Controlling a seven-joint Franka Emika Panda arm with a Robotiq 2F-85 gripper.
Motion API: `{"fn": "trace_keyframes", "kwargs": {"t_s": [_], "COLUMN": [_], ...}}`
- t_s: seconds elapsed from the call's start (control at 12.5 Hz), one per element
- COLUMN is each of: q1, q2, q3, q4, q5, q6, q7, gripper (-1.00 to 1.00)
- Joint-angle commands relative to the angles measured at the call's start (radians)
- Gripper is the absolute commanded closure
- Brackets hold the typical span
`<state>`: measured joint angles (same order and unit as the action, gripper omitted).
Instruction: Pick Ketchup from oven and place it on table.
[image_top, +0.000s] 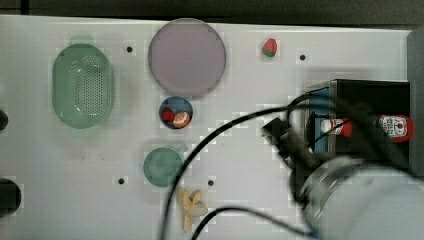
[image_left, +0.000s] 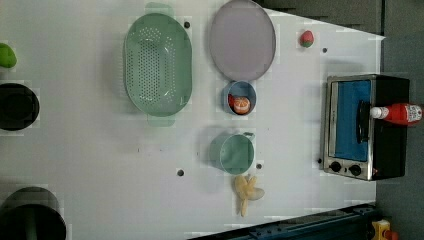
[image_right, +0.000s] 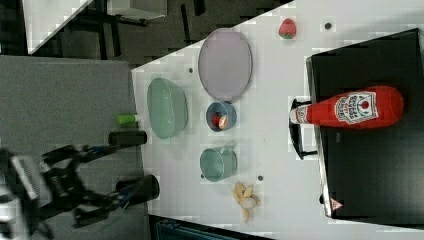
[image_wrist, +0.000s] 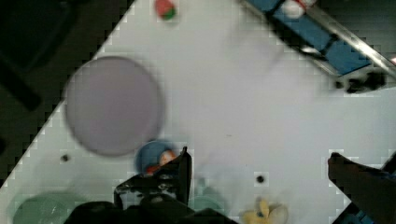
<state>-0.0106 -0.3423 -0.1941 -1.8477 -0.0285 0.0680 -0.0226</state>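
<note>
The ketchup (image_top: 395, 126) is a red squeeze bottle lying on its side on the black top of the oven (image_top: 372, 95), at the top view's right. Its white cap (image_left: 378, 112) pokes past the front edge, over the door handle. The left view shows the oven's (image_left: 350, 125) bluish glass door and knobs, and the right view shows the ketchup (image_right: 352, 110) on the oven (image_right: 375, 170). In the wrist view my gripper (image_wrist: 259, 165) is open with the white table (image_wrist: 243, 93), the banana and the edge of the green cup visible far below between its fingers (image_wrist: 183, 164). In the top view the gripper (image_top: 280, 136) hangs just left of the oven door.
On the table (image_top: 240, 75) are a lilac plate (image_top: 186, 57), a green colander (image_top: 82, 85), a blue bowl (image_top: 176, 112) with fruit, a green cup (image_top: 162, 166), a yellowish banana (image_top: 191, 206) and a strawberry (image_top: 270, 47). Black cables (image_top: 215, 137) cross the table's middle.
</note>
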Motion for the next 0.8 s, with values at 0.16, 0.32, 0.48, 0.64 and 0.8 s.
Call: {"fn": "trace_keyframes", "kwargs": {"t_s": [0.16,0.32,0.48,0.64,0.8], "q1": [-0.026,-0.028,-0.029,-0.029,-0.031], "q2": [0.155,0.219,0.294,0.370,0.450], "q3": [-0.185,-0.257,-0.314,-0.354,-0.391], "q4": [-0.041,-0.039,-0.026,-0.007,0.022], "q5": [0.019,0.019,0.019,0.019,0.024], "q6": [0.107,0.196,0.289,0.353,0.387], "q7": [0.039,0.039,0.039,0.039,0.039], "gripper": [-1.00,-1.00,-1.00,-1.00,-1.00]}}
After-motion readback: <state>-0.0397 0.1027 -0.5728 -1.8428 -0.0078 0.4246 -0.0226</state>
